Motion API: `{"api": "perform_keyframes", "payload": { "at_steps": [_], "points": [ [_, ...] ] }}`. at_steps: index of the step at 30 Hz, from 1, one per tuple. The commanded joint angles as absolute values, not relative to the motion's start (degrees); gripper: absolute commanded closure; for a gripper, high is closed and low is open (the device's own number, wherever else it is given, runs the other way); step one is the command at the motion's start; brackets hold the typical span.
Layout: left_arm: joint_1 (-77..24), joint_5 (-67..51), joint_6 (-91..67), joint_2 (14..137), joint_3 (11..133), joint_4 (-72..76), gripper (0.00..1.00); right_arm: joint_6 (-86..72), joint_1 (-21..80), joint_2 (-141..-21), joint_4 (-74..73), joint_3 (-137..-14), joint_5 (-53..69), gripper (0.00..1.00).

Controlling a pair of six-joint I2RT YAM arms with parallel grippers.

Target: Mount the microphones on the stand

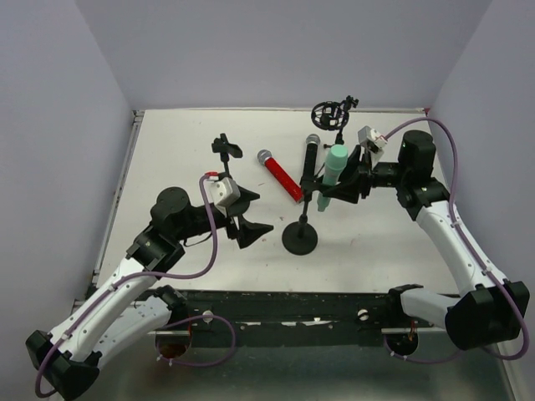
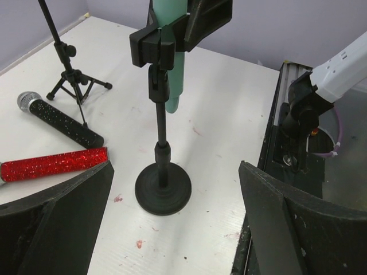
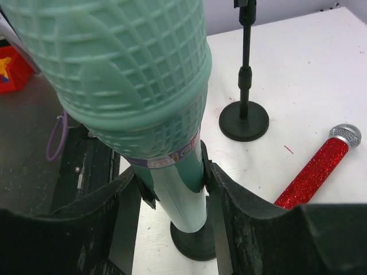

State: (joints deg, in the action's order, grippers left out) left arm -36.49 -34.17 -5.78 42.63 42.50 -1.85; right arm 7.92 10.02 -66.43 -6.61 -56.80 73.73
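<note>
Right gripper (image 1: 348,179) pinches the green mic (image 3: 114,74) at the clip (image 2: 152,46), seating it upright in the stand (image 2: 162,126). Left gripper (image 1: 254,215) hangs spread wide by the base (image 2: 163,192), seemingly ready to brace. Red mic (image 1: 282,177) and black mic (image 1: 310,159) lie on the table (image 1: 167,150), unmounted.

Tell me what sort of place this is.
Probably a robot test cell: a white tabletop boxed in by plain lilac walls, two robot arms bolted at its near edge, and microphone stands with loose microphones as props.
</note>
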Motion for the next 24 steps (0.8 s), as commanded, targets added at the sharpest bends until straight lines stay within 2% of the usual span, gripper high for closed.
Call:
{"api": "perform_keyframes", "payload": {
  "at_steps": [1,16,24],
  "points": [
    [-36.3,-31.8,-5.4,40.4,41.8,-3.1,0.01,10.4,8.6,-65.5,-9.2,-57.9,74.7,0.62],
    [-36.3,-29.8,-4.0,37.7,40.6,-4.8,0.02,20.8,-4.2,-69.3,-21.0,-69.2,65.7,0.65],
    [-36.3,-27.1,-3.7,36.1,39.9,-5.6,0.02,20.8,-13.7,-77.3,-16.5,-74.4,61.3,0.65]
  ]
}}
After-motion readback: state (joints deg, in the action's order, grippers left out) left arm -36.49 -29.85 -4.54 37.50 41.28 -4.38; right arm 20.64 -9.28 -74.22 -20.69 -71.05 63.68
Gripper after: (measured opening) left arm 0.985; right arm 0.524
